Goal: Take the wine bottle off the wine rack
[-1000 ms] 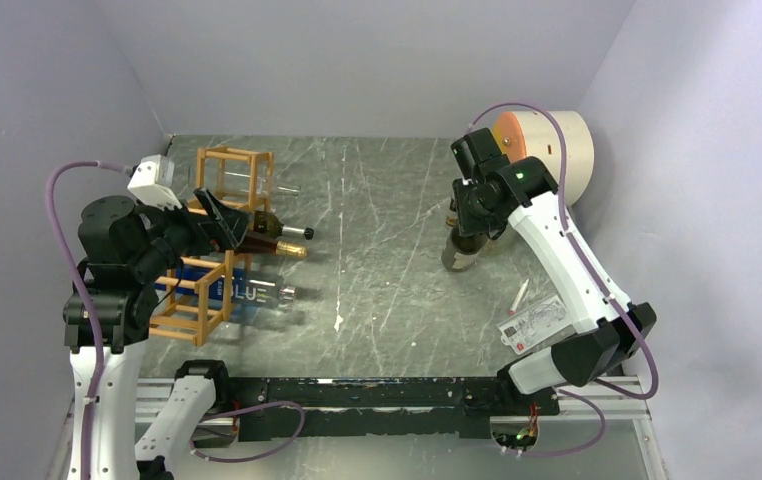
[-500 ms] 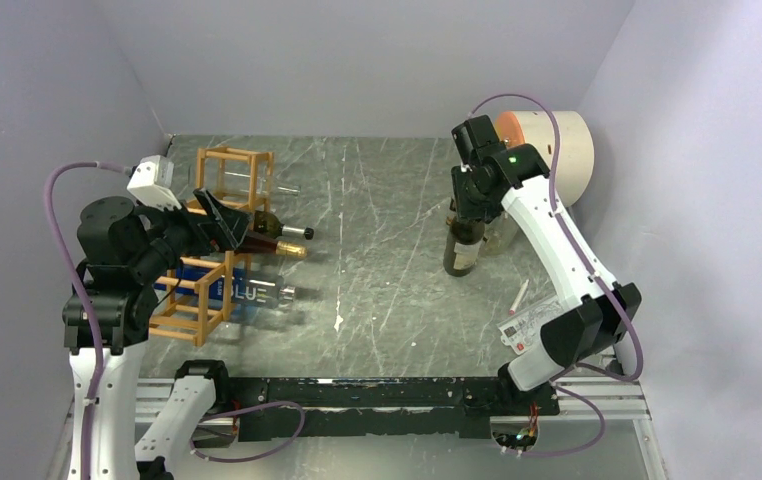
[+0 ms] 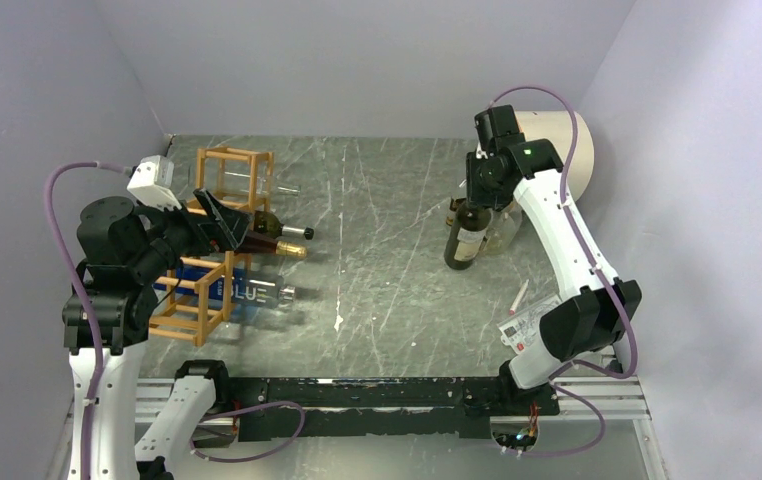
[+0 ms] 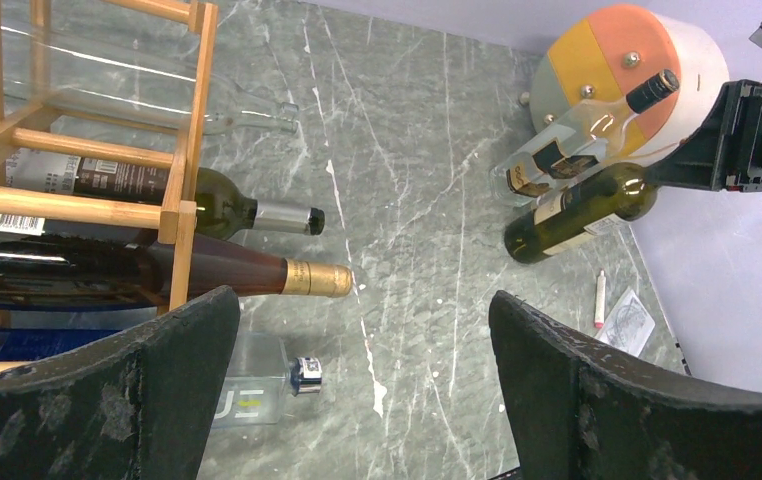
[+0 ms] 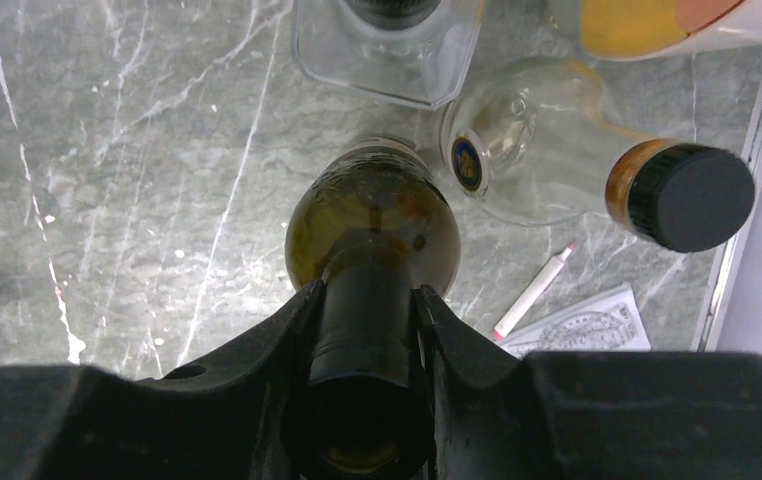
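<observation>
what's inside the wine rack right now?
Four lying bottles in the wine rack, necks poking out: clear bottle in the far cell, green bottle and gold-capped brown bottle in the middle, blue-labelled bottle in the near cell. Bases hidden behind the left arm.

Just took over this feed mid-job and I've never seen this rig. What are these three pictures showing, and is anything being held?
These are two robot arms bolted at the near edge of a table, each ending in a two-finger gripper. The wide picture looks down from above and behind them; the other two come from a camera on each wrist. On the left stands the wine rack, a wooden frame with bottles lying in it; the left gripper hangs open beside it, holding nothing. On the right, the right gripper is shut on the neck of a dark wine bottle, upright next to clear bottles and a round coloured drum. A pen and a card lie nearby.
</observation>
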`<action>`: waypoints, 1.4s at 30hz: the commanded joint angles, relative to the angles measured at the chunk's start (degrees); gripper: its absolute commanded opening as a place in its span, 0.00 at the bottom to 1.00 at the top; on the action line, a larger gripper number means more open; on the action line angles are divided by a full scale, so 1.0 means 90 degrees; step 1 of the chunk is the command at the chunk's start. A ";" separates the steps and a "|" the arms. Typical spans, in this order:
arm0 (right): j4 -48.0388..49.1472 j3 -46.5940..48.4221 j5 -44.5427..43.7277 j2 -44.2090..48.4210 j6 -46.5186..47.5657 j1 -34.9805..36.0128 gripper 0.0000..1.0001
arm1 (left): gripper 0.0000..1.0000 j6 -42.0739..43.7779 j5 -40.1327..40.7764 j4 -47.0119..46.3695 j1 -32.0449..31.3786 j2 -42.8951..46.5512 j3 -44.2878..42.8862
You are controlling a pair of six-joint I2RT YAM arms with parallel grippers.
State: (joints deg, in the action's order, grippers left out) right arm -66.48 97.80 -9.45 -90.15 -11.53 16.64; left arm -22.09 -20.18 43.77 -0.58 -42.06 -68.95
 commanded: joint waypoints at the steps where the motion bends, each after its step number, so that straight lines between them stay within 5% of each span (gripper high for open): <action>1: 0.0719 0.0113 0.0192 0.0179 0.0090 -0.0118 0.33 | 0.98 0.0029 -0.0088 -0.0045 0.0064 0.0016 -0.0192; 12: 0.0787 -0.0015 0.0291 0.0096 0.0161 -0.0169 0.36 | 0.98 0.0022 -0.0055 -0.0030 0.0064 0.0000 -0.0186; 21: 0.0546 0.0198 0.0157 0.0097 0.0261 -0.0161 0.68 | 0.98 -0.0059 -0.0169 -0.0128 0.0064 -0.0028 -0.0149; 30: 0.0093 0.1164 0.0113 0.0455 0.0148 0.0031 0.80 | 0.98 -0.0046 -0.0088 -0.0051 0.0064 -0.0034 -0.0182; 38: 0.0912 0.1199 0.0149 0.0930 -0.0746 0.1719 0.83 | 0.98 -0.0029 0.0105 0.0049 0.0064 0.0046 -0.0126; 42: 0.2277 0.0453 0.0643 0.1072 -0.1422 0.2690 0.83 | 0.98 0.0011 0.0197 0.0132 0.0064 0.0088 -0.0152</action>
State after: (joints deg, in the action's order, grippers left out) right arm -58.33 107.18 -7.55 -81.38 -17.26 35.03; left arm -22.11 -19.57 44.07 -0.58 -42.04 -68.95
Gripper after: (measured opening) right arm 0.826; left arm 0.985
